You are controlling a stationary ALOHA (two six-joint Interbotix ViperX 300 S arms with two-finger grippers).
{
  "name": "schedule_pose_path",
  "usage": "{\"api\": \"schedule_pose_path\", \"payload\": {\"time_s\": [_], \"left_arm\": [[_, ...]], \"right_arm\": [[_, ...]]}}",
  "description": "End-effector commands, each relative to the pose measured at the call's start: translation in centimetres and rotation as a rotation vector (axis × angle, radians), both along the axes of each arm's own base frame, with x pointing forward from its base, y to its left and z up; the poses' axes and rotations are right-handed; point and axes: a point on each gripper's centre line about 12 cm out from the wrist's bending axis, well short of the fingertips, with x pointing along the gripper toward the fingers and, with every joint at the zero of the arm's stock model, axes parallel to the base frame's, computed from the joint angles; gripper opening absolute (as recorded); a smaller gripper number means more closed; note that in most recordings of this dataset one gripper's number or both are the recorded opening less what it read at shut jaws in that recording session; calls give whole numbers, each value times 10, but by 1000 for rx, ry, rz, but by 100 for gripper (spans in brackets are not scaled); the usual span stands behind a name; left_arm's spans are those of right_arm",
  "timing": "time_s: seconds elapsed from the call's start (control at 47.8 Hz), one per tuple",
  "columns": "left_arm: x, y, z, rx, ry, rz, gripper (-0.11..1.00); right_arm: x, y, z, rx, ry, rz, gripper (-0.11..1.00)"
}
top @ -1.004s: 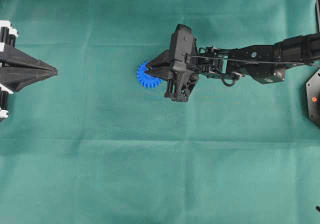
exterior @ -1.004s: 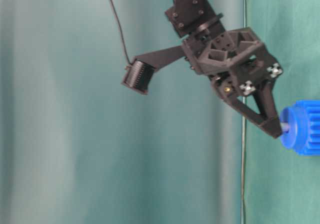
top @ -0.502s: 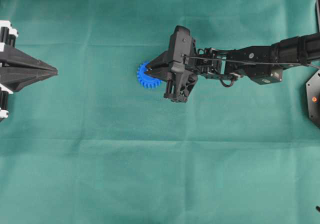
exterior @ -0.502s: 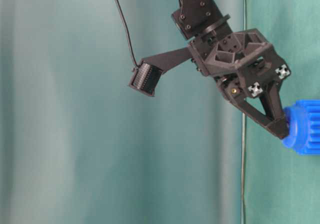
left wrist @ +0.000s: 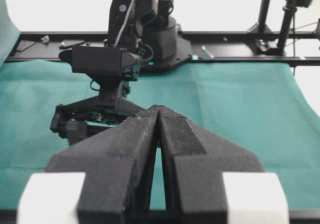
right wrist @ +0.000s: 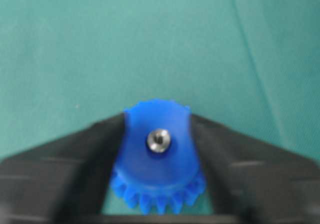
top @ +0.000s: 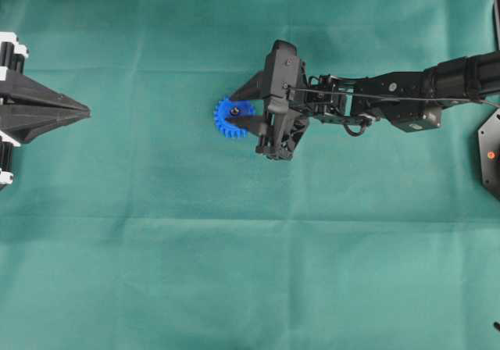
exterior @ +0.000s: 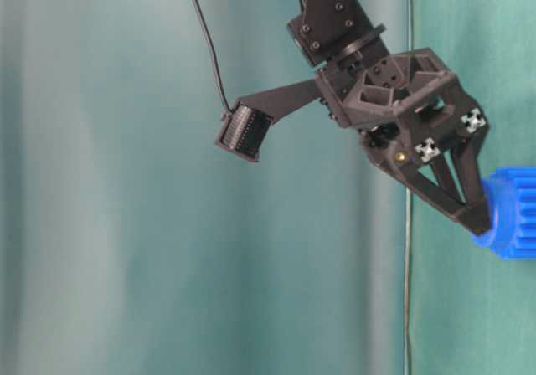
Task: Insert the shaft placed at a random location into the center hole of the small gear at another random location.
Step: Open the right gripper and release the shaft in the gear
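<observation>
Overhead: small gear (top: 230, 119) on green cloth (top: 234, 272), just L of centre. Right gripper (top: 243, 109) spread wide, one finger each side of the hub.
Right wrist: shaft (right wrist: 159, 140) seated in center hole, nothing gripped.
Left wrist: left gripper (left wrist: 158, 115) closed, empty, well apart.

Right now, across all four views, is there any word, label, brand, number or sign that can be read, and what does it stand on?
No readable text in any view.
Right pincer: small white patches with a dark pattern on its body, no letters or digits to be made out.
Blue gear, metal pin and green cloth: no markings.
Left pincer: plain black with blank white blocks.
</observation>
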Motion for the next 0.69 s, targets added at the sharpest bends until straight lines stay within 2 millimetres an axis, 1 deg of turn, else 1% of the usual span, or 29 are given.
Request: {"api": "schedule_pose_path", "payload": {"time_s": [0.0,0.021,0.063,0.209,0.481,0.565,0.669], "left_arm": [[2,0,8,0,-20,1,0],[2,0,8,0,-20,1,0],[2,1,8,-2,-20,3,0],[2,0,8,0,-20,1,0],[2,0,8,0,-17,1,0],[2,0,8,0,-17,1,0],[2,0,8,0,-17,1,0]], "right_arm": [[7,1,22,-12,-63,6,81],[7,1,24,-12,-66,6,85],[7,1,27,-13,-71,6,86],[3,2,45,-14,-89,9,79],[-7,3,79,-19,-132,13,79],[-9,4,84,-20,-143,13,79],[-10,4,84,-20,-146,13,79]]}}
